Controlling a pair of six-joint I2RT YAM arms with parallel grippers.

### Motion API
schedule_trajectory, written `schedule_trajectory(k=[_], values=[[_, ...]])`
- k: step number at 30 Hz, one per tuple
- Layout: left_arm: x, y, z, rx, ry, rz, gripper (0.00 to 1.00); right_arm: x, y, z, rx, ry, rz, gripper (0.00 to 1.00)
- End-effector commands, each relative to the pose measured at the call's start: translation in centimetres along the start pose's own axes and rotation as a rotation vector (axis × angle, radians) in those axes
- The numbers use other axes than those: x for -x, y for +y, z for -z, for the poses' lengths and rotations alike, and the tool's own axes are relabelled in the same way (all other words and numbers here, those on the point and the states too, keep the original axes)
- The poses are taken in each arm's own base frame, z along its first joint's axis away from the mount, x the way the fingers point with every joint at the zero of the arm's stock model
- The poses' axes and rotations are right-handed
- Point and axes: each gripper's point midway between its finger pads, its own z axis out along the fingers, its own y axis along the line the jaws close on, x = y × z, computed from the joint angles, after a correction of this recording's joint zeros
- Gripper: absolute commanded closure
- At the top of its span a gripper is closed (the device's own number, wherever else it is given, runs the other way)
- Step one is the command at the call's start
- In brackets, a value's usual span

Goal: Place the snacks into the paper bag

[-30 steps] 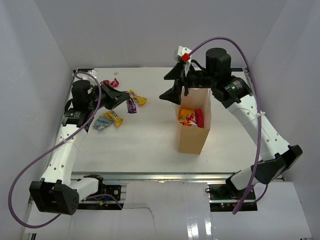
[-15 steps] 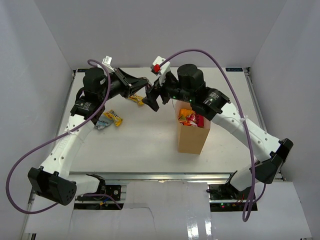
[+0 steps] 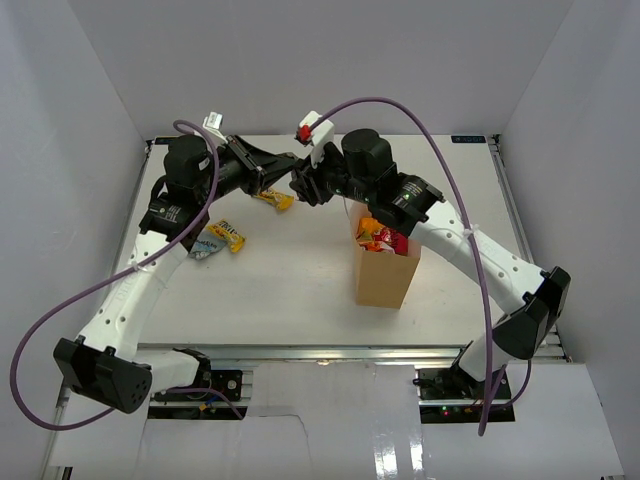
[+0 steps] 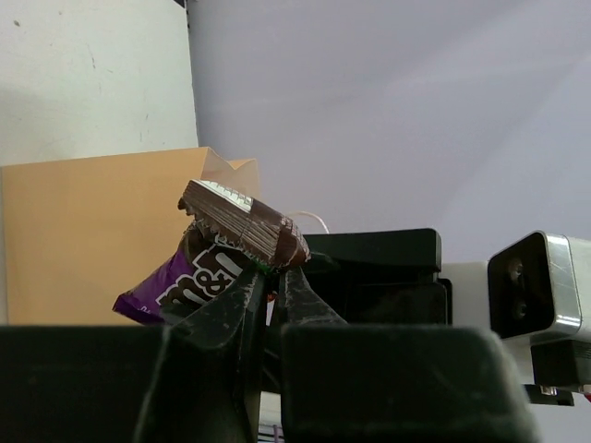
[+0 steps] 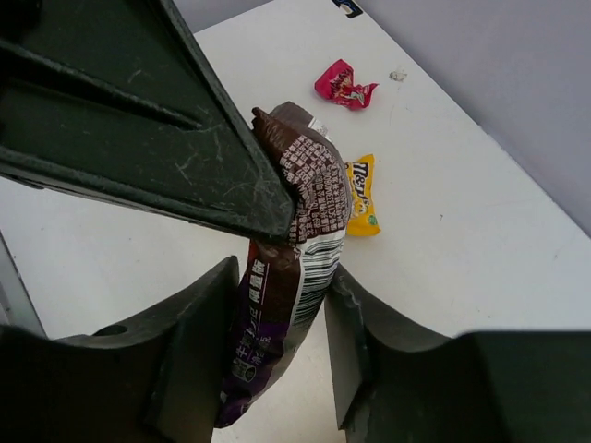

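Observation:
A purple snack packet (image 4: pixel 217 268) (image 5: pixel 295 277) hangs in the air between the two arms, left of the paper bag. My left gripper (image 3: pixel 290 180) (image 4: pixel 270 277) is shut on its crimped top edge. My right gripper (image 3: pixel 303 187) (image 5: pixel 282 272) faces it, with both fingers still closing around the packet's sides lower down. The tan paper bag (image 3: pixel 385 280) (image 4: pixel 92 231) stands upright at the table's middle right, with orange and red snacks (image 3: pixel 383 236) showing in its open top. In the top view the two grippers mostly hide the held packet.
Loose snacks lie on the table at the left: a yellow packet (image 3: pixel 275 199) (image 5: pixel 360 194) under the grippers, a yellow one (image 3: pixel 228 235), a pale blue one (image 3: pixel 203 246), and a pink-red one (image 5: pixel 343 86) farther back. White walls enclose the table.
My right arm swung left from above the bag and is closing its open jaws on the purple packet. My left arm lifted that packet higher to meet it.

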Motion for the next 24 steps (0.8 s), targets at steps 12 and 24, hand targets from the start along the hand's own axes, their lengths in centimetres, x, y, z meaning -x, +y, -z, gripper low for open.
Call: schedule_trajectory(k=[12, 24], values=[[1.9, -8.4, 3.8, -0.180, -0.124, -0.215, 0.11, 7.7, 1.2, 4.7, 0.098, -0.222, 0.083, 0.79], [6.5, 7.2, 9.2, 0.518, -0.480, -0.228, 0.02, 6.6, -5.1, 13.0, -0.060, -0.253, 0.133, 0.76]])
